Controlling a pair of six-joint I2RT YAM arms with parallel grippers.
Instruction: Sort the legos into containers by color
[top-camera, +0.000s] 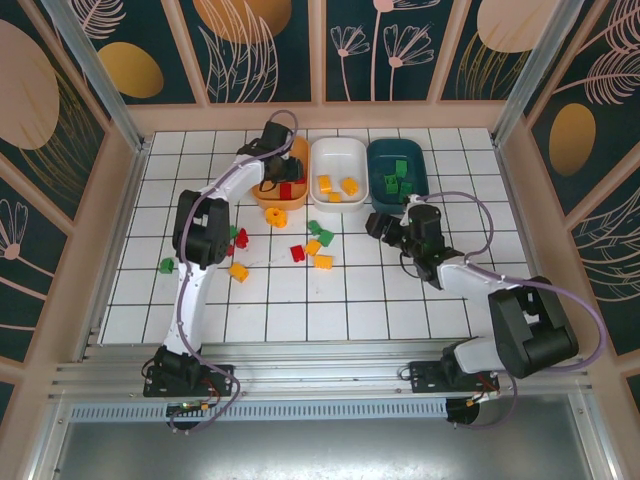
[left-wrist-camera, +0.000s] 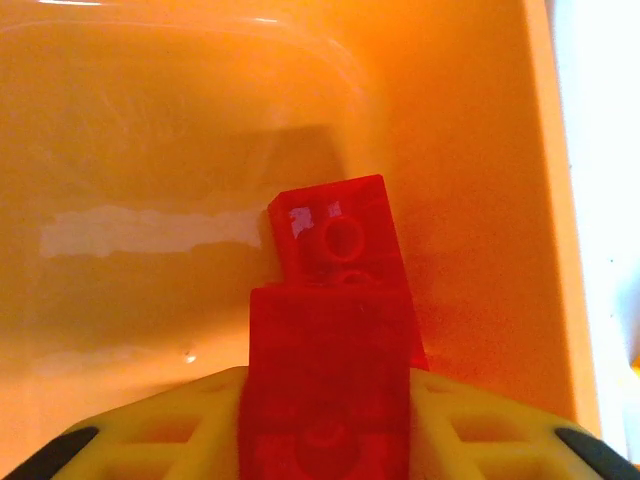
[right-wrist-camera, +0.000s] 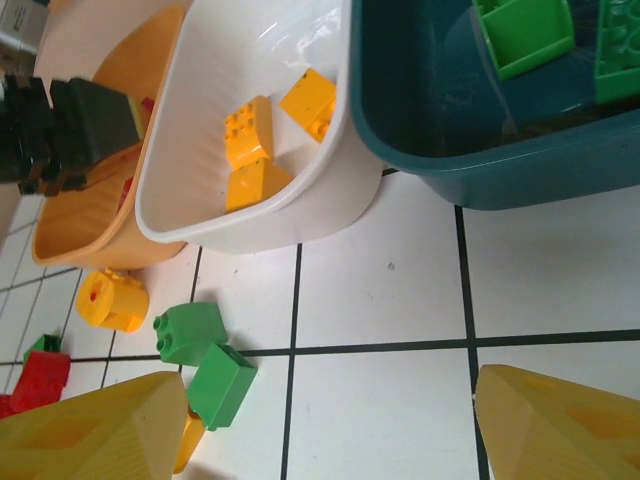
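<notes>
We hold a red brick (left-wrist-camera: 328, 380) over the orange bin (left-wrist-camera: 150, 150) with the left gripper (left-wrist-camera: 328, 430); the right gripper (right-wrist-camera: 330, 440) hovers empty.
The left jaws are clenched on the glossy brick, its long axis running 6 to 12 o'clock; a second red brick (left-wrist-camera: 335, 235), studded, lies just beyond at 12 on the bin's smooth translucent floor; we judge release comes next; the right jaws are spread wide; two blocky green bricks (right-wrist-camera: 190, 332) sit on the white tiles (right-wrist-camera: 400, 300) at their 10 o'clock.

At 6 o'clock the left gripper (left-wrist-camera: 330, 445) clamps a blurred red lego (left-wrist-camera: 330, 370), with a studded red lego (left-wrist-camera: 335, 235) just beyond it toward 12 o'clock, inside the orange container (left-wrist-camera: 150, 150).
</notes>
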